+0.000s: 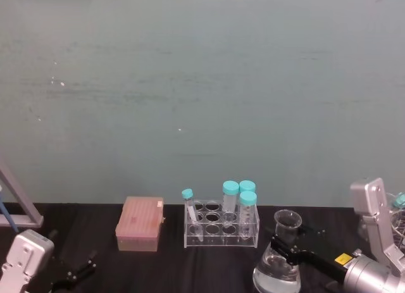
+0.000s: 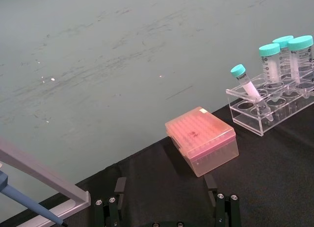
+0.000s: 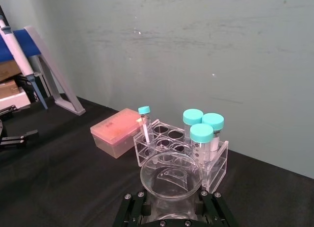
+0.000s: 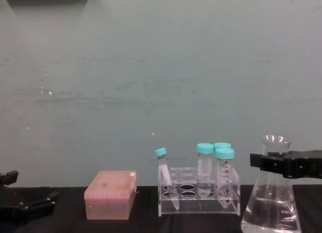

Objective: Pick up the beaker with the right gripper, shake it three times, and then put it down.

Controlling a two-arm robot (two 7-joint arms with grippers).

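The beaker (image 1: 277,272) is a clear conical flask with liquid in its wide base, standing at the front right of the black table, right of the tube rack. My right gripper (image 1: 283,243) reaches in from the right and is shut on the beaker's narrow neck just under the flared rim. In the chest view the right gripper (image 4: 264,163) crosses the neck of the beaker (image 4: 271,208) horizontally. The right wrist view looks down into the beaker's rim (image 3: 170,177), with a black finger on each side. My left gripper (image 1: 73,274) rests open at the front left, holding nothing.
A clear rack (image 1: 221,233) with several teal-capped tubes stands just left of the beaker. A pink tip box (image 1: 140,224) sits further left. A grey pipette stand (image 1: 19,207) is at the far left edge. A plain wall runs behind the table.
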